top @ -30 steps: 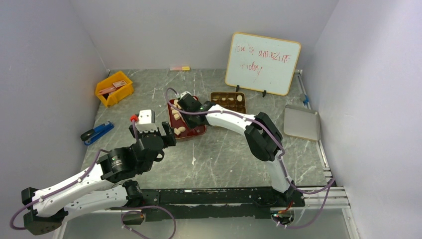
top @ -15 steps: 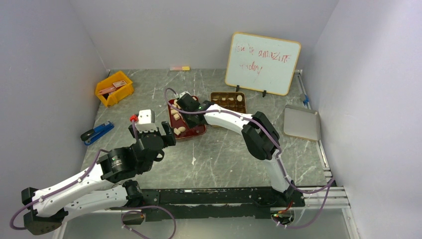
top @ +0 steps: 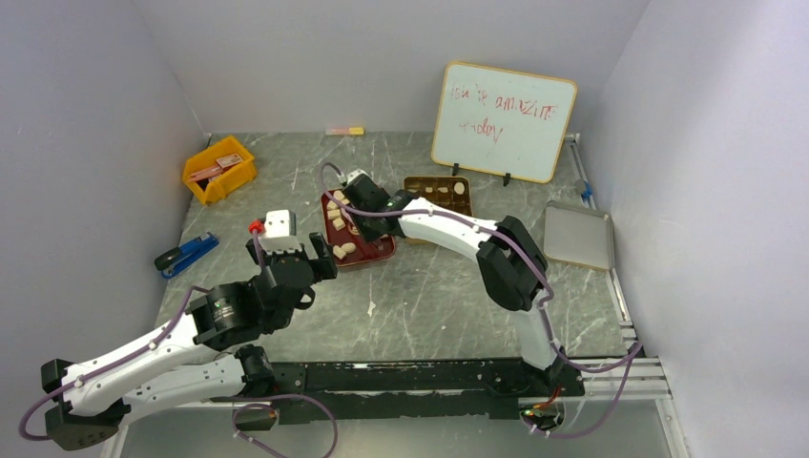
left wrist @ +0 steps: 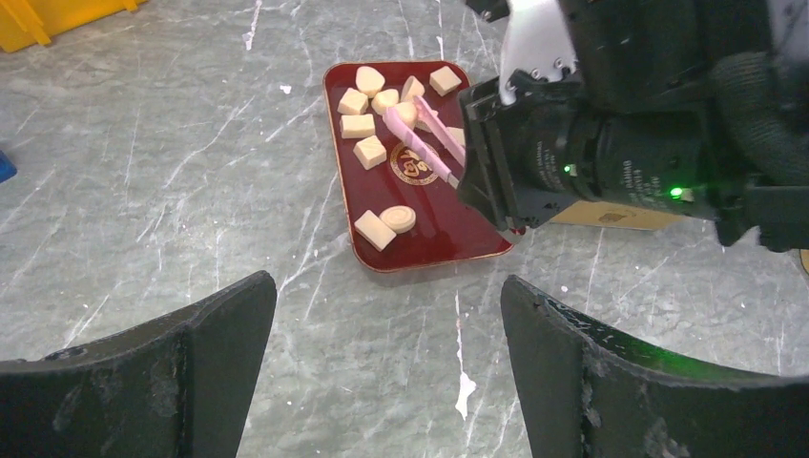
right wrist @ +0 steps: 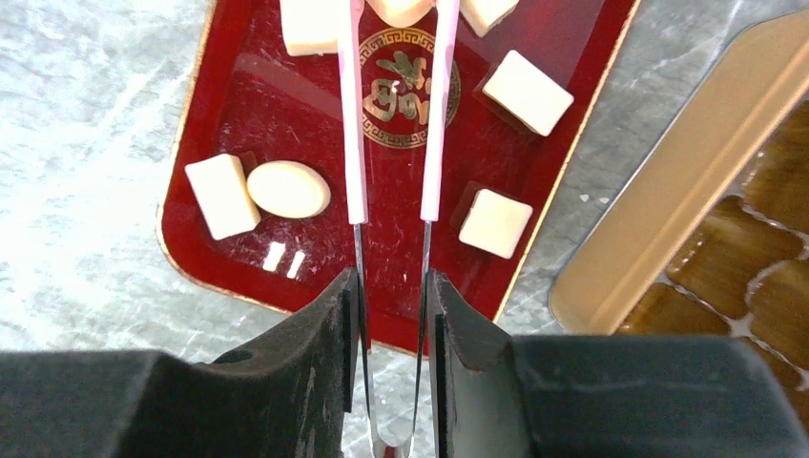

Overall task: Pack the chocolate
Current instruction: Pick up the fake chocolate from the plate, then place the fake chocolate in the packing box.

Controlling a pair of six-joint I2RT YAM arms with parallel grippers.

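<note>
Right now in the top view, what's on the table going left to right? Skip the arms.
yellow bin → dark red tray → gold tin → silver lid. Blue stapler and whiteboard skipped: they overlap neighbours sideways.

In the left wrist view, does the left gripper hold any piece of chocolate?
No, the left gripper stands wide open with nothing in it, and the chocolate lies in the red tray ahead of it.

A wood-framed whiteboard (top: 504, 120) near the far right corner of the grey counter (top: 429, 296) carries red handwriting, apparently "you're amazing today", though the first word is unclear. The dark red rectangular tray (right wrist: 286, 124) bears a round gold emblem (right wrist: 396, 91) with illegible characters.
</note>
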